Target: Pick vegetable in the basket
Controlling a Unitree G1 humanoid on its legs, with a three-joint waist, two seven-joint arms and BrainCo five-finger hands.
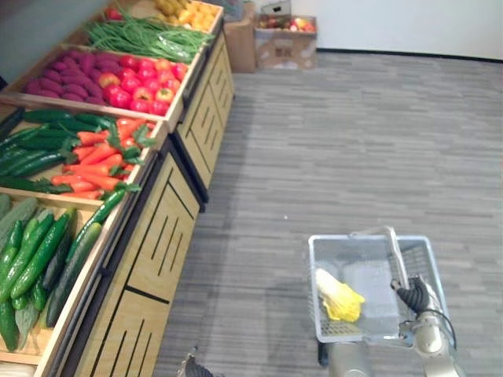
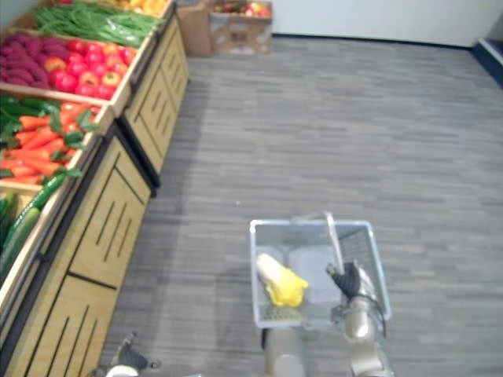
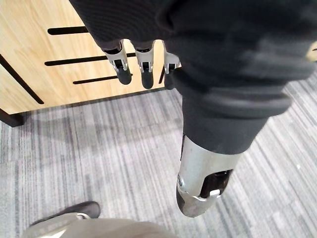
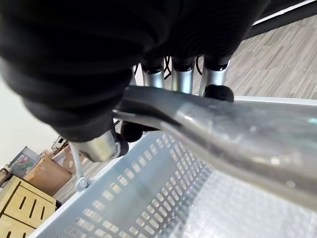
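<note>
Gripping the metal handle [image 4: 233,131] of the grey basket [image 1: 314,292], your right hand [image 1: 414,296] has its fingers [image 4: 183,79] curled over the bar and its thumb tucked beneath it, so the basket hangs from that hand above the grey striped floor [image 1: 338,141]. One pale yellow leafy vegetable [image 1: 339,297] lies inside the basket, against the perforated wall on your left side, with a pale flat sheet [image 1: 369,287] covering the bottom beside it.

Your left hand [image 3: 143,67] hangs low and released, its fingers straight and holding nothing, just in front of a slotted panel of the wooden display stand [image 1: 157,243].

That stand runs along your left, well apart from the basket. Its nearest crate holds cucumbers [image 1: 35,259], one of them lying over the crate's front edge. The next crate holds orange carrots [image 1: 94,157] with green tops beside more dark green vegetables. Farther along you see red round produce [image 1: 141,86] next to purple pieces [image 1: 67,75], then a heap of long green beans [image 1: 141,35] and some yellow produce [image 1: 189,14]. A cardboard box [image 1: 284,43] with more produce stands on the floor by the far wall.
</note>
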